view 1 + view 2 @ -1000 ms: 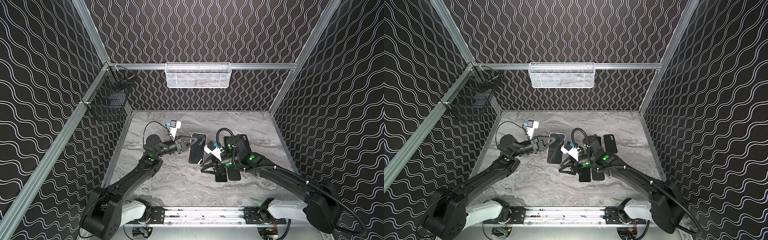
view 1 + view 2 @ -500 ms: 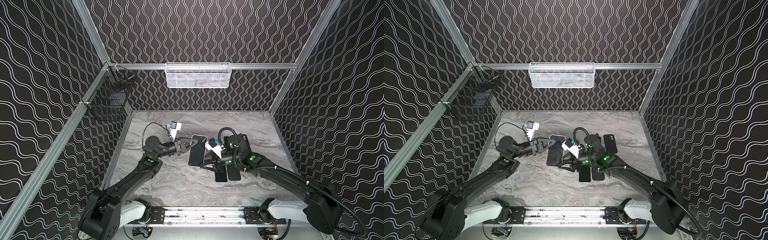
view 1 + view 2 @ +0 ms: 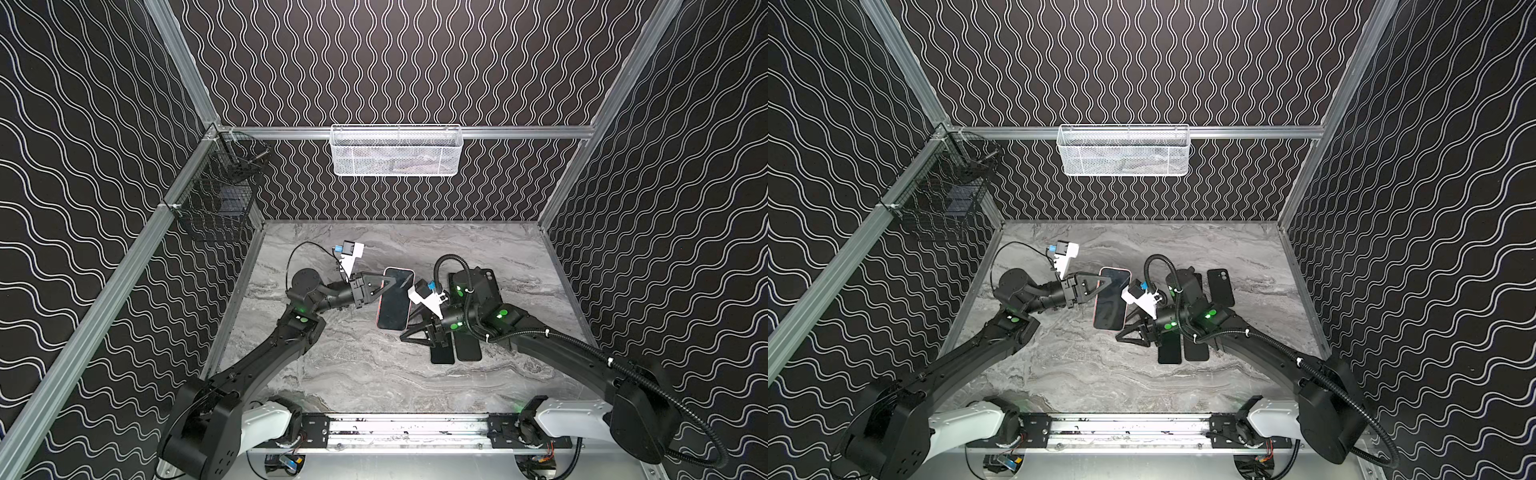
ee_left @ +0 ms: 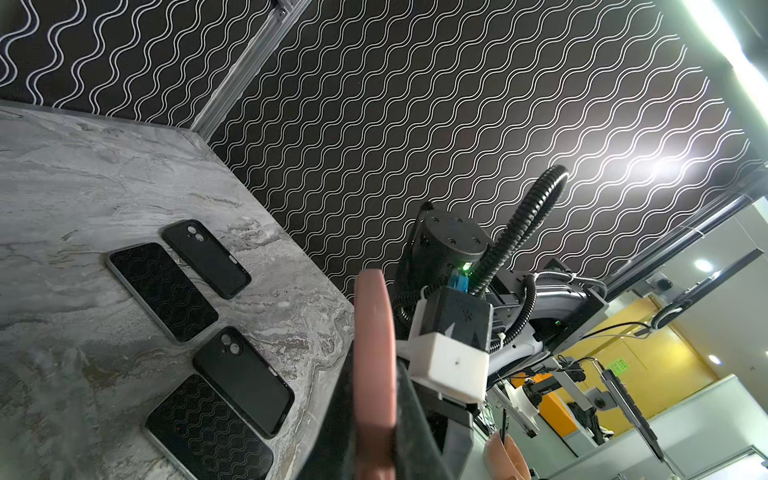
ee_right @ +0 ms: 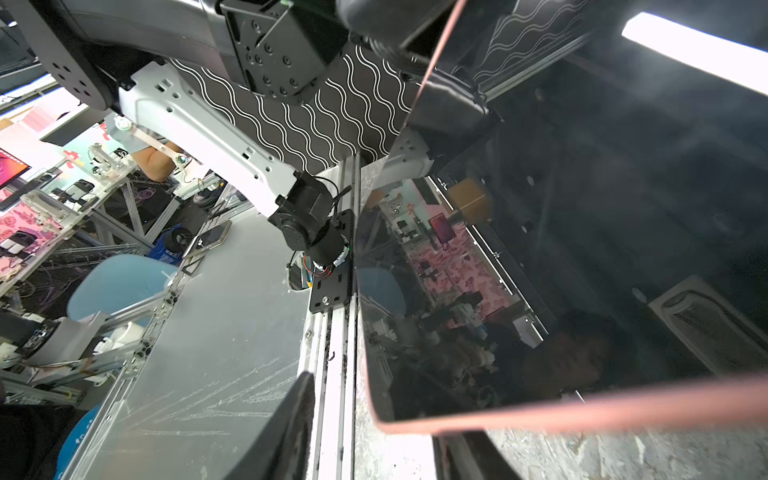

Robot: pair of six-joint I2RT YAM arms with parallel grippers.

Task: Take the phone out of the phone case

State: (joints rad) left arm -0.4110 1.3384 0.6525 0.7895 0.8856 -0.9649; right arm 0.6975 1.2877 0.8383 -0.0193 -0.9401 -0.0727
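While L fingers point(image 4: 409, 424) clamp phone point(image 3: 394, 307) by far-left edge | R fingers point(image 5: 291, 428) part-open, phone corner btwn

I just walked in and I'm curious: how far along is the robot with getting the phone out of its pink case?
Not out yet; two black phones lie beside two empty black cases. In hand: the left hand is shut on the pink case, the right hand open by its near corner. Left: the phone is still inside; it must be pushed free.

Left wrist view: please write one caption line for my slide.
Left hand pinches the pink-cased phone edge-on, near black phones and cases.
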